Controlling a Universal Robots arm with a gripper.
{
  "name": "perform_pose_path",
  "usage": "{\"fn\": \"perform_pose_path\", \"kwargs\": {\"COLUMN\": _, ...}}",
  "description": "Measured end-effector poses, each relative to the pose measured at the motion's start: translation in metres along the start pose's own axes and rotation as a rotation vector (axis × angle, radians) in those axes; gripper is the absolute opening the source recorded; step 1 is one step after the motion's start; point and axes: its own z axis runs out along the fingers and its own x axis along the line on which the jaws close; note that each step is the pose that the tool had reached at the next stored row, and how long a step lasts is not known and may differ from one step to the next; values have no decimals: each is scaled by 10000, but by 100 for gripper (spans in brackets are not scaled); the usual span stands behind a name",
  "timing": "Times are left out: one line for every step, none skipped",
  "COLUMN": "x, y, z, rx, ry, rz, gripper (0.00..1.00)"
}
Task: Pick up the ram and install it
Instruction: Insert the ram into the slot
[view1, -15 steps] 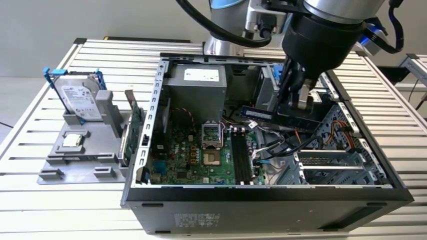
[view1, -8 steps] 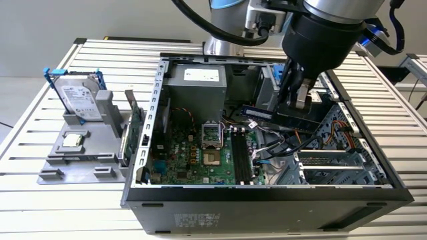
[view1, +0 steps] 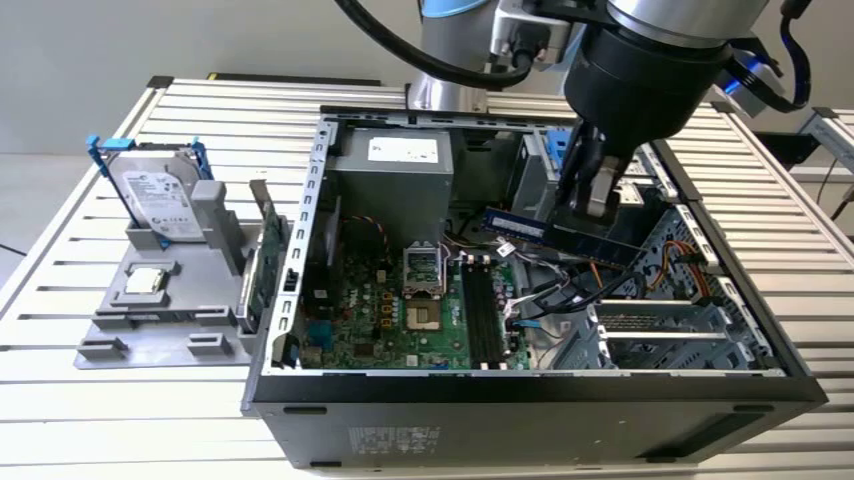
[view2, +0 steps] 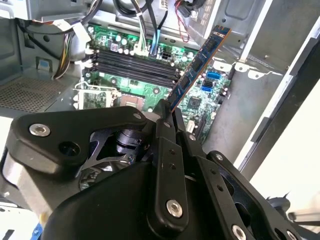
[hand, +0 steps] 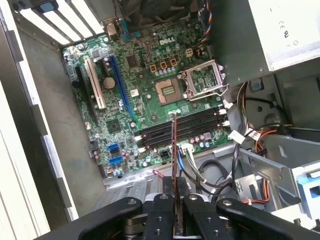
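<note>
**Exterior view.** The ram, a long, thin, dark-blue memory stick w/ small chips, is held aloft inside the open black-and-grey metal PC case. The case lies on the slatted aluminium surface. The stick is carried by the black gripper above the green motherboard and is apart from it. It sits toward the exterior view's right of the four black memory slots and is seen lying roughly crosswise to them.

**Second wrist view.** The ram is shown face-on, projecting past the gripper toward the board. The memory slots are all seen vacant.

**First wrist view.** The ram is seen edge-on as a thin line. It is pinched between the two black fingers, which are pressed against its faces. Its far end appears over the memory slots, beside the square silver CPU socket. No contact w/ a slot is visible.

**Step in hand.** Pick-up is judged done, and the stick is in transit/alignment over the board, w/ install not yet made. Seating is judged to call for three things:
- the long edge turned parallel w/ one slot;
- the stick centred over that slot;
- the stick kept square to the board, so that it is not jammed.
</note>
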Motion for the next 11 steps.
{"fn": "perform_pose_path", "kwargs": {"x": 0, "y": 0, "z": 0, "rx": 0, "ry": -2, "rz": 56, "gripper": 0}}
{"fn": "perform_pose_path", "kwargs": {"x": 0, "y": 0, "z": 0, "rx": 1, "ry": -4, "rz": 107, "gripper": 0}}
{"fn": "perform_pose_path", "kwargs": {"x": 0, "y": 0, "z": 0, "rx": 2, "ry": -5, "rz": 160, "gripper": 0}}
{"fn": "perform_pose_path", "kwargs": {"x": 0, "y": 0, "z": 0, "rx": 2, "ry": -7, "rz": 215, "gripper": 0}}
{"fn": "perform_pose_path", "kwargs": {"x": 0, "y": 0, "z": 0, "rx": 3, "ry": -8, "rz": 268, "gripper": 0}}
{"fn": "perform_pose_path", "kwargs": {"x": 0, "y": 0, "z": 0, "rx": 3, "ry": -9, "rz": 318, "gripper": 0}}
{"fn": "perform_pose_path", "kwargs": {"x": 0, "y": 0, "z": 0, "rx": 4, "ry": -11, "rz": 369, "gripper": 0}}
{"fn": "perform_pose_path", "kwargs": {"x": 0, "y": 0, "z": 0, "rx": 4, "ry": -13, "rz": 418, "gripper": 0}}
{"fn": "perform_pose_path", "kwargs": {"x": 0, "y": 0, "z": 0, "rx": 4, "ry": -15, "rz": 468, "gripper": 0}}
{"fn": "perform_pose_path", "kwargs": {"x": 0, "y": 0, "z": 0, "rx": 5, "ry": -16, "rz": 517, "gripper": 0}}
{"fn": "perform_pose_path", "kwargs": {"x": 0, "y": 0, "z": 0, "rx": 6, "ry": -18, "rz": 563, "gripper": 0}}
